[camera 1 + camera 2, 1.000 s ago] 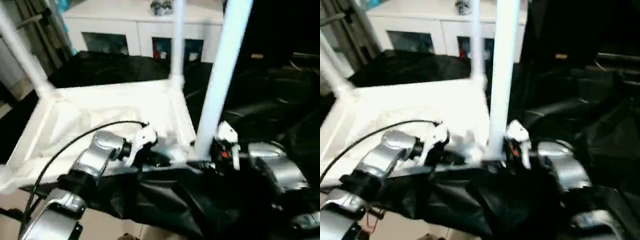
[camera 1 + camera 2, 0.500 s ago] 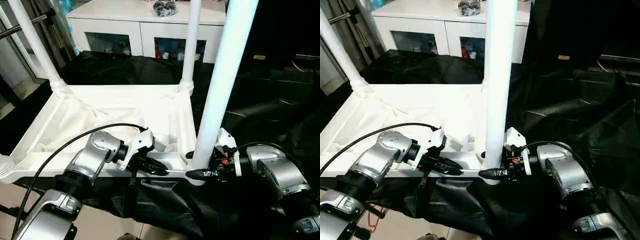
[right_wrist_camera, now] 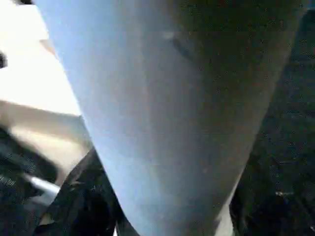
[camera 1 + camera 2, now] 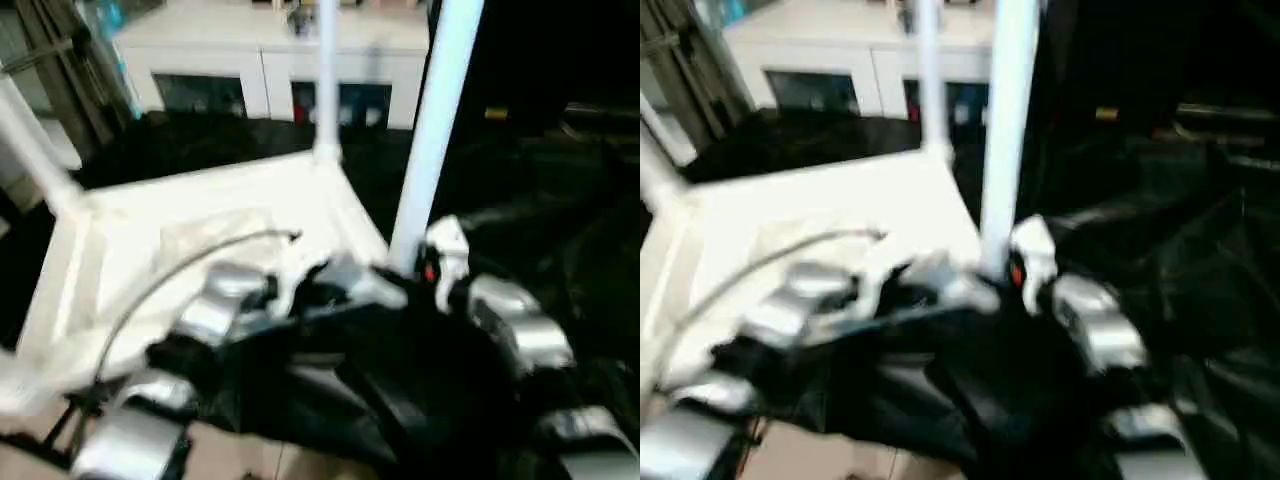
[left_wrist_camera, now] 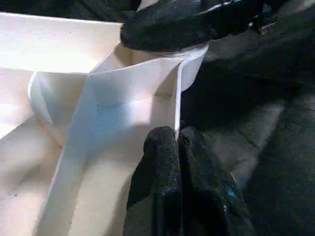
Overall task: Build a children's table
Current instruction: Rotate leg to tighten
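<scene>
Left gripper (image 5: 178, 147) fingers pinched on tabletop (image 4: 200, 220) near-edge rim; right gripper (image 3: 162, 216) fingers around near-right corner leg (image 4: 432, 130).

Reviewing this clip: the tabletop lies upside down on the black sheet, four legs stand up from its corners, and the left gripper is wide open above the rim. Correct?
Not quite. The left gripper is shut, its black fingers pressed together at the tabletop rim, as the left wrist view shows. The rest holds: the upturned tabletop lies on the black sheet with four legs standing.

No text, label, brand, number or sign can be read on anything here.
</scene>
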